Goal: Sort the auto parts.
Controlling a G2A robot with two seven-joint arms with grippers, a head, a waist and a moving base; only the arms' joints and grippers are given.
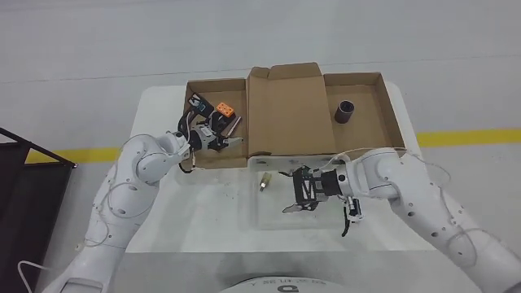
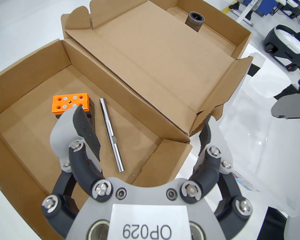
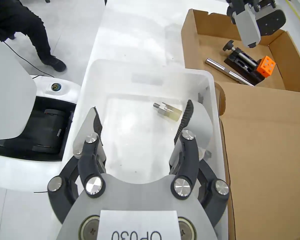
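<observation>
In the top view's left-centre, the left gripper (image 1: 230,135) hangs wide open and empty over the cardboard box (image 1: 286,110); the right gripper (image 1: 288,193), lower centre, gapes empty too. The left wrist view shows a steel rod (image 2: 112,136) flat in the box, one end by the orange block (image 2: 69,103). In the right wrist view a small bolt (image 3: 168,111) lies in the clear bin (image 3: 150,73), thin end away from the box.

We hold our left hand (image 1: 226,136) out ahead on a bent arm, its fingers (image 2: 86,128) spread wide. Our right hand (image 1: 291,192) sits nearer to us, its forearm reaching inward across our front, and its fingers (image 3: 91,126) are likewise spread wide.
</observation>
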